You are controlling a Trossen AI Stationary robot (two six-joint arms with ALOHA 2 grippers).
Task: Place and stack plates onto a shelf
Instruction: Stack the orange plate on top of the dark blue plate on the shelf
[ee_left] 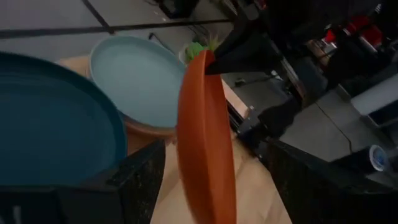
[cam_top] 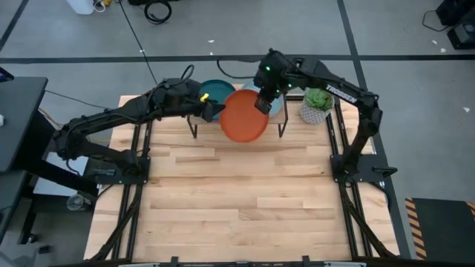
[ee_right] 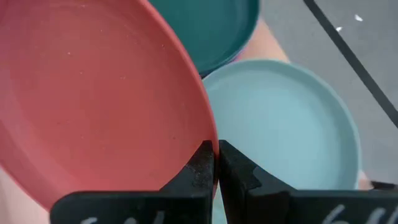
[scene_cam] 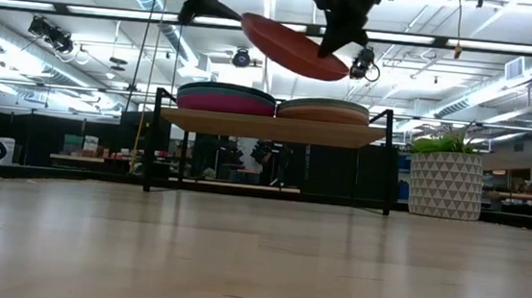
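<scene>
My right pincer (cam_top: 262,101) grips the orange plate (cam_top: 243,116) by its rim, held in the air over the shelf (cam_top: 199,113) and its two plate stacks

From above: the orange plate hangs from my right pincer over the shelf's front edge, between the dark teal plate (cam_top: 217,90) and the pale blue plate (cam_top: 277,106); the pale blue stack lies just behind the pincer, on my right side. My left pincer (cam_top: 210,107) sits close by the plate's other edge; it is part open. At tabletop (scene_cam: 256,264) height: the plate (scene_cam: 294,46) tilts, lower toward the right stack (scene_cam: 323,110), clear above both. Left wrist: the plate (ee_left: 205,143) shows edge-on, the pale blue plate (ee_left: 140,81) beyond it. Right wrist: my fingers (ee_right: 200,165) are clenched on the rim, the pale blue plate (ee_right: 286,124) directly ahead
</scene>
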